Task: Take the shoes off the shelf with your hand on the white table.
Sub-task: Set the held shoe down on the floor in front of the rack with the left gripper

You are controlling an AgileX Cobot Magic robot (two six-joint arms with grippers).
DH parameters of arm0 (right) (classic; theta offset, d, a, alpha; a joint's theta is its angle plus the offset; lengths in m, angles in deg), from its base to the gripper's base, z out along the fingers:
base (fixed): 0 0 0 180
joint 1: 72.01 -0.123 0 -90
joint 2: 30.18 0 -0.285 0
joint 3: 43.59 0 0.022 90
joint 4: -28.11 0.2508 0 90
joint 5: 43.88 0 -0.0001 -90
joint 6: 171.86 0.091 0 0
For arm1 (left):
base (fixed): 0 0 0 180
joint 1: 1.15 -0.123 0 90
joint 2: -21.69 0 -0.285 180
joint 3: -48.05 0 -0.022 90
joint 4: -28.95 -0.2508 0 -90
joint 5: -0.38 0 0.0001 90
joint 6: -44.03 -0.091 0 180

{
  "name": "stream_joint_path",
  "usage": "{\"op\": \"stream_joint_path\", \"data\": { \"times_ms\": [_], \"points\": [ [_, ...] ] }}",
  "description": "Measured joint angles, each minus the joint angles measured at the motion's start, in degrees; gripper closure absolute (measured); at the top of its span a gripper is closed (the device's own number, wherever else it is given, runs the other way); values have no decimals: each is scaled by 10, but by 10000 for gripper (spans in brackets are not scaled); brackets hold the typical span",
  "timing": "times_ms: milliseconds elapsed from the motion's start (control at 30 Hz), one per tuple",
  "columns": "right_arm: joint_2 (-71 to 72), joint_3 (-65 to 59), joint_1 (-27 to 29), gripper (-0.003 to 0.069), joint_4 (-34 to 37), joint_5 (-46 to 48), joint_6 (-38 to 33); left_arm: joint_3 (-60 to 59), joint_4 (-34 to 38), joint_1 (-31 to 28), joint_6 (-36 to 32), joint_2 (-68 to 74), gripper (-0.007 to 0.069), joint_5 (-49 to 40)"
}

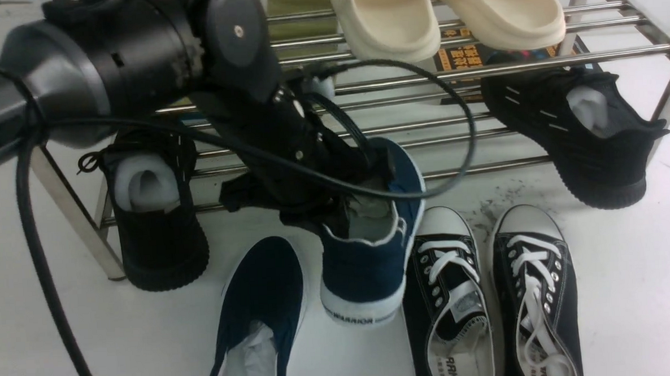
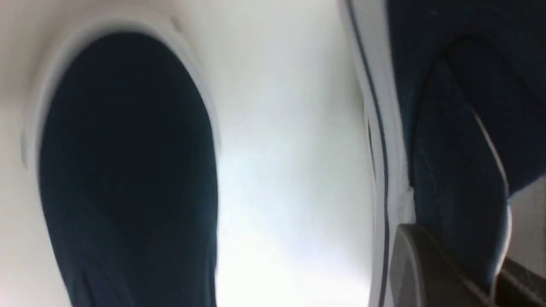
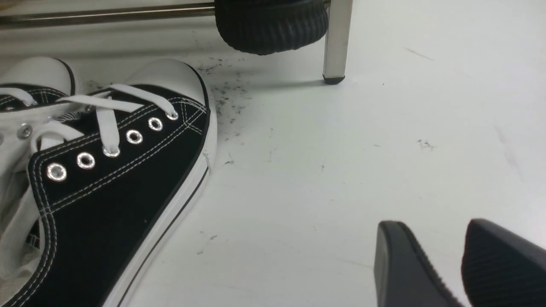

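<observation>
Two navy-blue shoes with white soles are in view. One (image 1: 261,304) (image 2: 128,170) lies flat on the white table (image 1: 628,288). The other (image 1: 372,254) (image 2: 448,128) is tilted, held up off the table with its toe toward the lower bars of the steel shelf (image 1: 477,69). My left gripper (image 1: 368,164) (image 2: 469,273) reaches into its opening and is shut on its cloth side wall, one finger inside and one outside. My right gripper (image 3: 443,260) shows only in the right wrist view, low over bare table, open with nothing between its fingers.
Two black lace-up sneakers (image 1: 453,296) (image 1: 537,292) (image 3: 106,179) lie on the table right of the held shoe. Black knit sneakers (image 1: 155,218) (image 1: 587,137) hang off the lower tier. Cream slippers (image 1: 446,13) sit on the top tier. A shelf leg (image 3: 337,42) stands beyond my right gripper.
</observation>
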State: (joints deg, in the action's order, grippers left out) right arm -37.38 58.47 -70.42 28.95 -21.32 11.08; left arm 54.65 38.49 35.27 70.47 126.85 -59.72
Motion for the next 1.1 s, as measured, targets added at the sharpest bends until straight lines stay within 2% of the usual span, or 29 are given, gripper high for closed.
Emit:
{"op": "stream_joint_path", "data": {
  "times_ms": [100, 133, 233, 467, 633, 1100],
  "points": [
    [0, 0, 0, 419, 0, 0, 0, 0, -73, 47, 80, 0, 595, -27],
    [0, 0, 0, 419, 0, 0, 0, 0, -79, 47, 85, 0, 595, -27],
    [0, 0, 0, 419, 0, 0, 0, 0, -172, 101, 180, 0, 595, -56],
    [0, 0, 0, 419, 0, 0, 0, 0, -269, 198, 336, 0, 594, -97],
    [0, 0, 0, 419, 0, 0, 0, 0, -277, 224, 372, 5, 594, -96],
    [0, 0, 0, 419, 0, 0, 0, -93, -246, 227, 393, 61, 593, -20]
  ]
}}
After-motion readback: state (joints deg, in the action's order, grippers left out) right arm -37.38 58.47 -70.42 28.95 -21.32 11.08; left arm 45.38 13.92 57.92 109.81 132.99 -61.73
